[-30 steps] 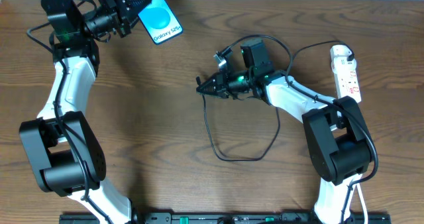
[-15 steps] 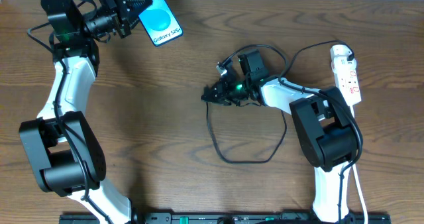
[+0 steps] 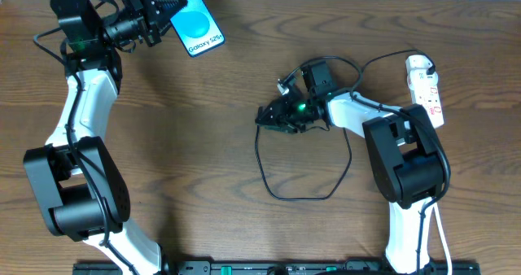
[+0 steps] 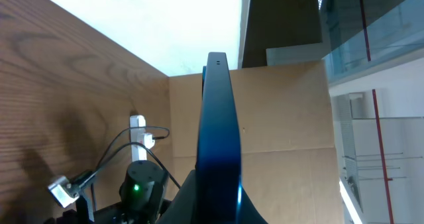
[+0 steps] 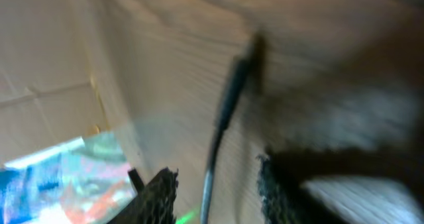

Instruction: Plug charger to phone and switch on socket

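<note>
The right fingers (image 3: 263, 116) have slid rightward over the wooden surface (image 3: 203, 145), away from the blue-screened rectangular phone (image 3: 195, 21) (their hold on the thin black charger cable (image 3: 297, 197) is too blurred to tell). The left fingers (image 3: 171, 11) stay clamped on that phone at far left, unplugged.

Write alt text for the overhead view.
On a wooden table, the left arm holds the blue-screened phone in its jaws, top left. The right arm reaches over the looped charger; the white socket lies far right.
</note>
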`<state>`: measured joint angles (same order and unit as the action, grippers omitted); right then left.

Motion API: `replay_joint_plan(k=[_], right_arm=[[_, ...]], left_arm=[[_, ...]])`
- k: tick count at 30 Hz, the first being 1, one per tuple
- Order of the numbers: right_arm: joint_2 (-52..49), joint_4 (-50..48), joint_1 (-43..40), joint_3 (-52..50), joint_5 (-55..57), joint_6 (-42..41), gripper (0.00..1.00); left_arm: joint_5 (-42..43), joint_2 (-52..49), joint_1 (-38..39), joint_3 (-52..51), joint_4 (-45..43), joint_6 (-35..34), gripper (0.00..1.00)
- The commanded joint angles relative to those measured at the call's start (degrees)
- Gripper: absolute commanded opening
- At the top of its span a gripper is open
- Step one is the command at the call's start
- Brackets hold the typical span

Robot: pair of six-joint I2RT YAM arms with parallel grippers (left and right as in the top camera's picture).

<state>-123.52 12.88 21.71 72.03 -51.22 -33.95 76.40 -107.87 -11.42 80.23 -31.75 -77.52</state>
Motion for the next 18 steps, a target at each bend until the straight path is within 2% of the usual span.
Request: replay_joint_plan(k=[1, 10, 13, 18], right_arm=[[0.0, 7.1, -0.1, 4.6, 7.3, 4.3, 0.41], [0.0, 27.4, 2.8, 17.9, 23.9, 7.3, 0.41], [0.0, 28.7, 5.1, 19.8, 29.7, 3.3, 0.45], [-0.6, 27.3, 8.3, 19.9, 34.0, -2.6, 0.41]], left_arm=[[1.2, 1.2, 0.1, 0.5, -0.7, 1.0, 0.07], [1.2, 1.2, 0.1, 0.5, -0.7, 2.3, 0.07], [1.2, 1.2, 0.1, 0.5, -0.7, 2.3, 0.07], [1.2, 1.2, 0.1, 0.5, -0.7, 2.3, 0.07]])
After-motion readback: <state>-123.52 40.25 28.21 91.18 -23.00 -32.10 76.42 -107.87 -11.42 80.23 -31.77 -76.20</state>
